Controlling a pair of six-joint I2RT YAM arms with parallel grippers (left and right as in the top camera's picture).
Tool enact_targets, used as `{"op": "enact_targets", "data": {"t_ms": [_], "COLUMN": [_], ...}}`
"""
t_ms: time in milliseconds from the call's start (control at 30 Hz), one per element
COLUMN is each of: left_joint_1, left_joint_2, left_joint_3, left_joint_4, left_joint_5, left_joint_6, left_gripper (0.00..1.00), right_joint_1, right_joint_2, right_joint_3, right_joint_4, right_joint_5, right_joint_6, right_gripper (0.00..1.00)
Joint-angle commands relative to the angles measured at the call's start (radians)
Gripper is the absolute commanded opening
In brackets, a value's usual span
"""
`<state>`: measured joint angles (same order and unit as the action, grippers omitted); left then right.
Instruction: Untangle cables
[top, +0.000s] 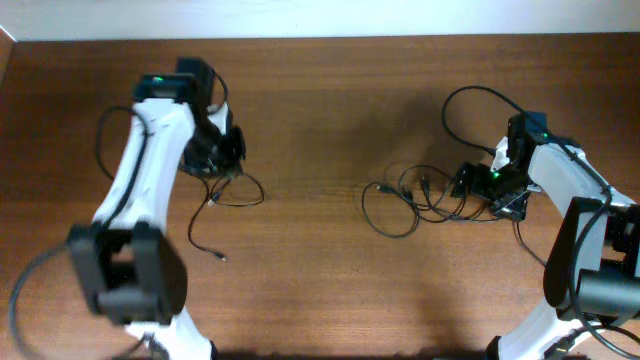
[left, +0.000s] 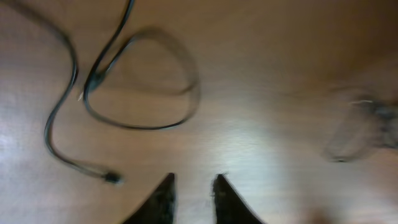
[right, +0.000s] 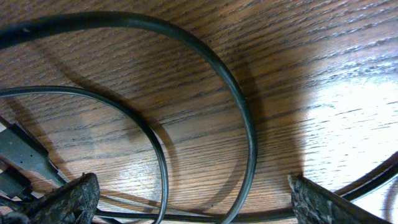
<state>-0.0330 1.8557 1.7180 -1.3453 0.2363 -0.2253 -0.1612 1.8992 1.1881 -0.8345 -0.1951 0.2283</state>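
Observation:
One thin black cable (top: 232, 196) lies apart on the left, a loose loop with a tail ending in a small plug (top: 221, 257). My left gripper (top: 214, 160) hovers just above its top end. In the left wrist view the same cable's loop (left: 180, 118) and plug (left: 111, 177) lie on the wood, and the left gripper (left: 194, 184) stands slightly open with only bare table between its tips. The other cables (top: 412, 198) form a tangle at centre right. My right gripper (right: 193, 200) is wide open low over them, two cords (right: 247, 124) running between its fingers (right: 69, 200).
The wooden table (top: 320, 290) fills the view; its far edge (top: 320, 38) meets a pale wall. A thicker black arm cable (top: 470, 93) arcs above the right gripper. A flat grey plug (right: 25, 155) lies at the left in the right wrist view.

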Motion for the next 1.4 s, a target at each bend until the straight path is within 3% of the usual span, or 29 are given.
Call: {"op": "enact_targets", "data": {"t_ms": [0,133,300,433,533,933,1033,1067,1100,1133,1167,1200,1300,1367], "left_joint_1": [-0.001,-0.068,-0.178,-0.277,-0.332,-0.362,-0.362,-0.362,-0.362,-0.362,-0.362,-0.362,-0.362,-0.362], "left_joint_2": [-0.156,-0.180,-0.180,-0.179,-0.179,-0.179,-0.179,-0.179,-0.179,-0.179,-0.179,-0.179,-0.179,-0.179], "left_joint_3": [0.042,0.029,-0.019,-0.064,-0.105,-0.121,-0.121,-0.121,-0.121,-0.121,-0.121,-0.121,-0.121,-0.121], "left_joint_4": [0.024,-0.021,0.053,0.103,0.111,0.122,0.122,0.122,0.122,0.122,0.122,0.122,0.122,0.122], "left_joint_5": [0.129,0.134,0.134,0.052,-0.028,-0.080,-0.080,-0.080,-0.080,-0.080,-0.080,-0.080,-0.080,-0.080], "left_joint_6": [-0.050,-0.050,-0.050,-0.050,-0.050,-0.050,-0.050,-0.050,-0.050,-0.050,-0.050,-0.050,-0.050,-0.050], "left_gripper": [0.41,0.75,0.80,0.71,0.99,0.99,0.99,0.99,0.99,0.99,0.99,0.99,0.99,0.99], "right_joint_1": [-0.003,-0.003,-0.003,-0.003,-0.003,-0.003,-0.003,-0.004,-0.010,-0.018,-0.023,-0.029,-0.028,-0.029], "right_joint_2": [0.007,0.007,0.007,0.007,0.007,0.007,0.007,0.007,0.005,-0.001,-0.013,-0.025,-0.038,-0.038], "right_joint_3": [-0.004,-0.004,-0.004,-0.004,-0.004,-0.005,-0.004,-0.004,0.007,0.032,0.068,0.130,0.328,0.368], "right_joint_4": [0.004,0.004,0.004,0.004,0.004,0.021,-0.185,-0.221,-0.249,-0.285,-0.335,-0.418,-0.657,-0.668], "right_joint_5": [-0.030,-0.030,-0.030,-0.030,-0.030,-0.042,-0.264,-0.299,-0.346,-0.441,-0.518,-0.526,-0.333,-0.271], "right_joint_6": [-0.011,-0.011,-0.011,-0.011,-0.011,-0.010,-0.010,-0.011,-0.033,-0.130,-0.232,-0.243,-0.243,-0.245], "right_gripper": [0.98,0.99,0.98,0.98,0.99,0.99,0.98,0.87,0.49,0.98,0.98,0.98,0.98,0.98]}}
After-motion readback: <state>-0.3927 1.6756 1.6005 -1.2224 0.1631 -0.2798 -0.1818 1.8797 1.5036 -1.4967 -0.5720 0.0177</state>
